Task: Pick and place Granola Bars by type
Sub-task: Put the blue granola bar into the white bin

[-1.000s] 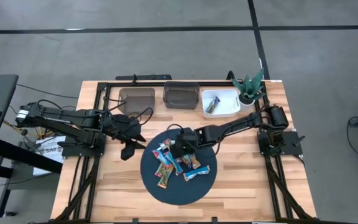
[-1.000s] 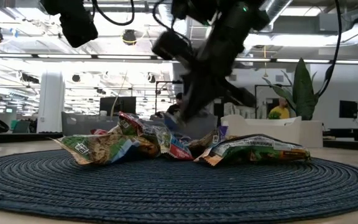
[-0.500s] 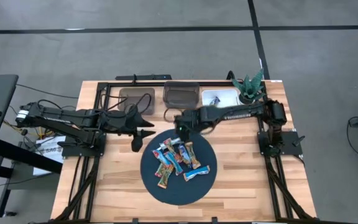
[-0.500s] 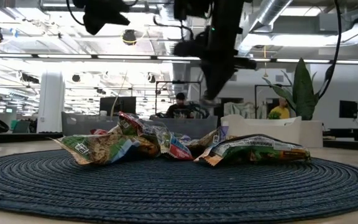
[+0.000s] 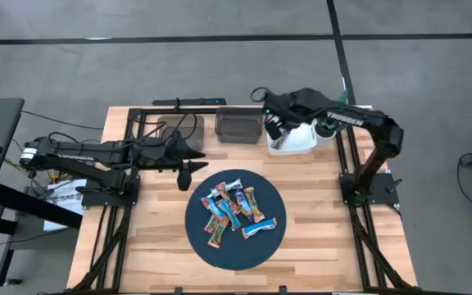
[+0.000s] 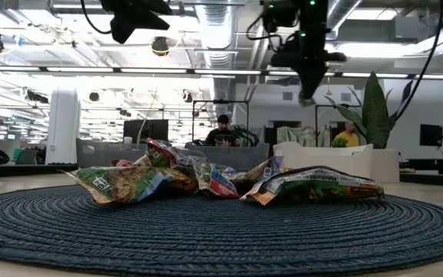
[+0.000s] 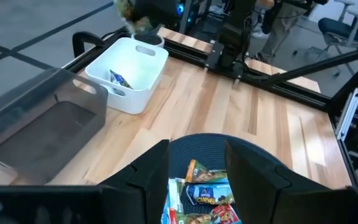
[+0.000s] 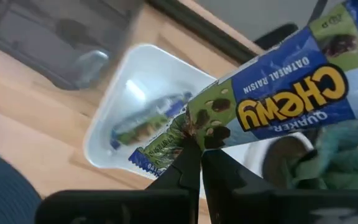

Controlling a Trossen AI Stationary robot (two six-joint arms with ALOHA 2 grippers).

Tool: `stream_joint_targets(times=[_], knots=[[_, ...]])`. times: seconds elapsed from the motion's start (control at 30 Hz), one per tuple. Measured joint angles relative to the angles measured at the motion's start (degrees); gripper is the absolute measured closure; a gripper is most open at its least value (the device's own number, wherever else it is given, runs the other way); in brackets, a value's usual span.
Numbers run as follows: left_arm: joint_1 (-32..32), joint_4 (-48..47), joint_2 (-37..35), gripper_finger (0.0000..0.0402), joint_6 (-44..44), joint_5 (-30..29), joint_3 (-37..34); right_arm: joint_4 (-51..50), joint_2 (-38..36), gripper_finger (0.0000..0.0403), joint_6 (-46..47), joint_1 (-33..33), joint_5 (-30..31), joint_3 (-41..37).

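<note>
My right gripper [image 5: 274,127] hangs over the white bin [image 5: 301,141] at the table's far edge, shut on a blue-green granola bar [image 8: 278,93]. One bar of the same colours [image 8: 148,127] lies flat in that bin. Several more bars [image 5: 236,209], green-brown, red-orange and blue-white, lie in a loose pile on the round dark mat [image 5: 220,250]. My left gripper [image 5: 185,174] is open in the air just off the mat's far-left rim, touching nothing. In the low view the right gripper [image 6: 308,69] is high above the pile [image 6: 206,181]. My right gripper pinches the blue-green bar by one crimped wrapper end [image 8: 194,132] between its two fingertips [image 8: 188,165]. The fingers point down from above. The bar is lifted clear, above the white bin, and sticks out slanting away from the fingers.
Two grey translucent bins [image 5: 180,129] [image 5: 238,124] stand left of the white bin along the far edge. A potted plant [image 5: 330,115] sits at the far-right corner. Black frame rails [image 5: 138,131] border the wooden table; bare wood lies near and right of the mat.
My right gripper rose off the pile with the blue-green bar and swung toward the far-right, from over the mat to above the white bin. My left gripper moved a little toward the far edge, staying open. The pile on the mat kept still.
</note>
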Motion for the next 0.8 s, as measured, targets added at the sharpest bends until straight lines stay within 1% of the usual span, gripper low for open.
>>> stream_joint_targets(times=[0.13,0.23,0.37,0.43,0.5,0.6,0.8], knots=[[0.4,1.0,0.0,0.0255,-0.3,-0.5,0.0,0.8,-3.5,0.0403,-1.2,-2.7,-3.6,-5.0],[0.4,2.3,0.0,0.0255,-0.3,-2.2,0.0,4.0,-5.9,0.0403,-1.5,-3.1,-6.6,-9.8],[0.4,2.6,0.0,0.0255,-0.3,-5.3,0.0,8.2,-7.3,0.0403,-1.5,-3.1,-6.9,-14.8],[0.4,2.6,0.0,0.0255,-0.3,-6.0,0.0,9.2,-7.3,0.0403,-1.6,-3.1,-6.7,-15.5],[0.4,2.5,0.0,0.0255,-0.3,-6.1,0.0,9.5,-6.9,0.0399,-3.6,-3.1,-6.4,-15.5],[0.4,2.5,0.0,0.0255,-0.3,-6.1,0.0,11.5,-6.8,0.0379,-5.8,-3.2,-6.5,-15.5],[0.4,2.4,0.0,0.0255,-0.8,-6.1,0.0,12.6,-6.9,0.0311,-5.9,-3.7,-6.6,-15.5]])
